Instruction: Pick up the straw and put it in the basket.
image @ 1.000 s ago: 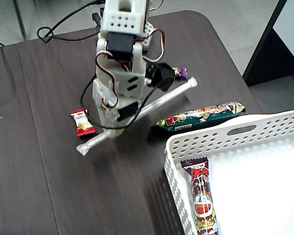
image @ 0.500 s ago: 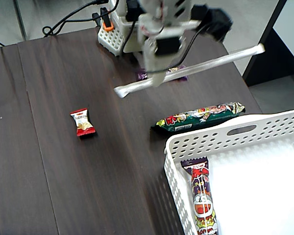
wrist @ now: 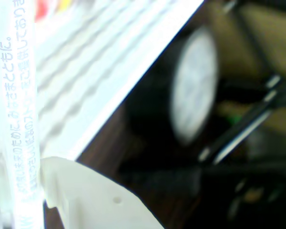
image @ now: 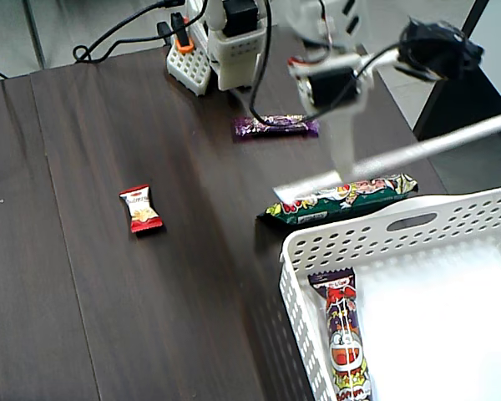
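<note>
The straw (image: 426, 150) — long, thin, white, blurred in the fixed view — hangs tilted above the table, over the green snack bar (image: 342, 200) beside the basket (image: 401, 238). The gripper (image: 344, 163) clamps it; the wrist view shows its wrapper (wrist: 14, 109) — printed with small grey text.

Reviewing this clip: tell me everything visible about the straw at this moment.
The straw is a long, thin white paper-wrapped stick, blurred in the fixed view, lifted off the table and slanting up to the right above the green snack bar and the basket rim. The wrist view shows it close, running up the left edge with small printed Japanese text, beside a white pincer finger.
</note>
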`<state>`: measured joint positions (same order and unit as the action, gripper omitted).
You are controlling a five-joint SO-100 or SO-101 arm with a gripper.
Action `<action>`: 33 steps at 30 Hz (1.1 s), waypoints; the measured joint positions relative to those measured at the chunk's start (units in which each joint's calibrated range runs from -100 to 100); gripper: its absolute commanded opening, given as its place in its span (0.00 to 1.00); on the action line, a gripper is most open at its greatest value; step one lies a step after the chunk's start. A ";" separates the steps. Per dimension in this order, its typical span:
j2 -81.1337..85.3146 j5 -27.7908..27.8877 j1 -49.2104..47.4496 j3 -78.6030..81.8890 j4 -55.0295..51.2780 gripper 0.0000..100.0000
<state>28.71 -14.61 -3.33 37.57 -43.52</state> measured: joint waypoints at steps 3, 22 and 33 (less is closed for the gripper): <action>-1.98 -0.41 -1.43 4.77 12.88 0.01; -27.56 -6.74 -2.77 7.84 63.47 0.02; -41.34 2.45 -1.03 6.04 83.67 0.02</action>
<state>-12.62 -12.16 -4.35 43.60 40.15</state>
